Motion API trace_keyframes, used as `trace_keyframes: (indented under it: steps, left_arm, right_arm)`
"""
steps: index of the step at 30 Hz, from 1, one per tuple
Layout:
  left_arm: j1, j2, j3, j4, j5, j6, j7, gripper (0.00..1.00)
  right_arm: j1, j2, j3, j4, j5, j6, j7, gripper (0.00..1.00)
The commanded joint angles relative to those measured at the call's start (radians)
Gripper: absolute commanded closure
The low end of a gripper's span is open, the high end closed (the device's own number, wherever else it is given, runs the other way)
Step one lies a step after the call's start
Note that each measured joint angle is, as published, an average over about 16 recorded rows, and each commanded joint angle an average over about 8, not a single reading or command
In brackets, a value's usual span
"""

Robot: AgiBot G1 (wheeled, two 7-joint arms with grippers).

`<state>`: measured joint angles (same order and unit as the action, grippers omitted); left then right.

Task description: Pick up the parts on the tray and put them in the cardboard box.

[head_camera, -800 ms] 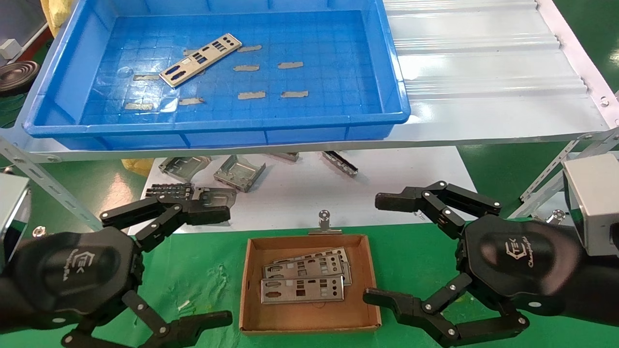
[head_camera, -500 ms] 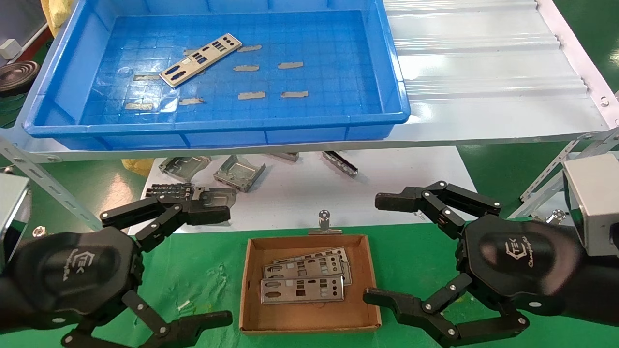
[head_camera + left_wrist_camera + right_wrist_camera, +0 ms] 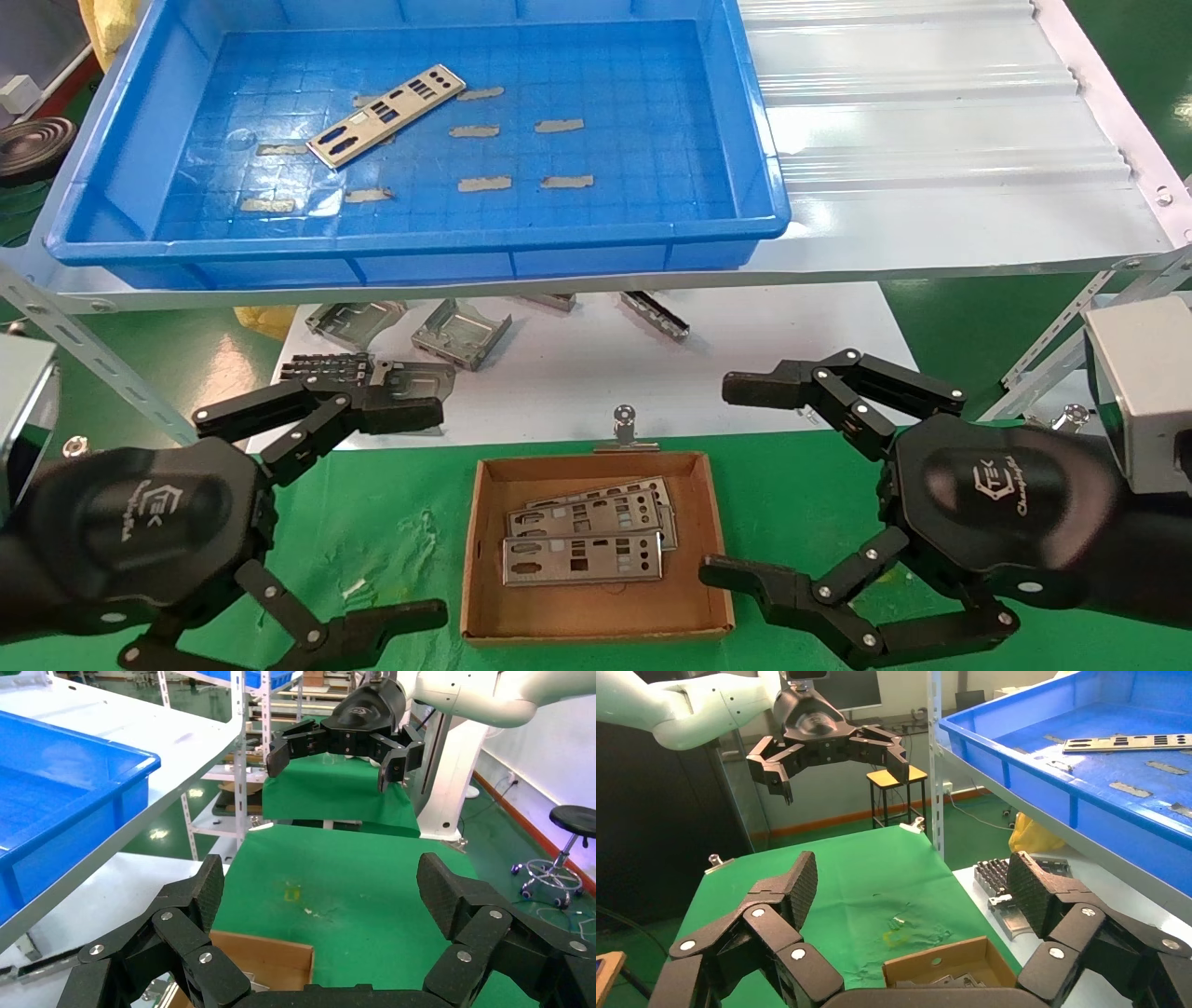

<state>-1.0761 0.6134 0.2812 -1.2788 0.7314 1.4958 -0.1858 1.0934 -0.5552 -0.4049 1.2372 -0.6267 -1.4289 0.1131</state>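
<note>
One silver punched plate [image 3: 386, 115] lies slanted on the floor of the blue tray [image 3: 559, 247] at the back left; it also shows in the right wrist view [image 3: 1131, 742]. The cardboard box [image 3: 484, 550] sits on the green cloth at the front centre and holds a few overlapping plates [image 3: 583, 557]. My left gripper [image 3: 424, 508] is open and empty to the left of the box. My right gripper [image 3: 724, 480] is open and empty to the right of the box. Both hang above the cloth, apart from the box.
The tray rests on a white corrugated sheet [image 3: 941, 140] on a raised rack. Below it, folded grey brackets [image 3: 461, 333] lie on a white surface. A metal clip [image 3: 625, 431] stands at the box's far wall. Beige tape strips [image 3: 484, 184] dot the tray floor.
</note>
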Motion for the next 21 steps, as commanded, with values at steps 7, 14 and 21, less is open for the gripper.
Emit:
trace_keyframes:
  steps: [7, 14, 21]
  left_arm:
    - [0.000, 0.000, 0.000, 0.000, 0.000, 0.000, 0.000, 0.00]
    - [0.000, 0.000, 0.000, 0.000, 0.000, 0.000, 0.000, 0.00]
    - [0.000, 0.000, 0.000, 0.000, 0.000, 0.000, 0.000, 0.00]
  right_arm:
    - [0.000, 0.000, 0.000, 0.000, 0.000, 0.000, 0.000, 0.63]
    - [0.000, 0.000, 0.000, 0.000, 0.000, 0.000, 0.000, 1.00]
    - [0.000, 0.000, 0.000, 0.000, 0.000, 0.000, 0.000, 1.00]
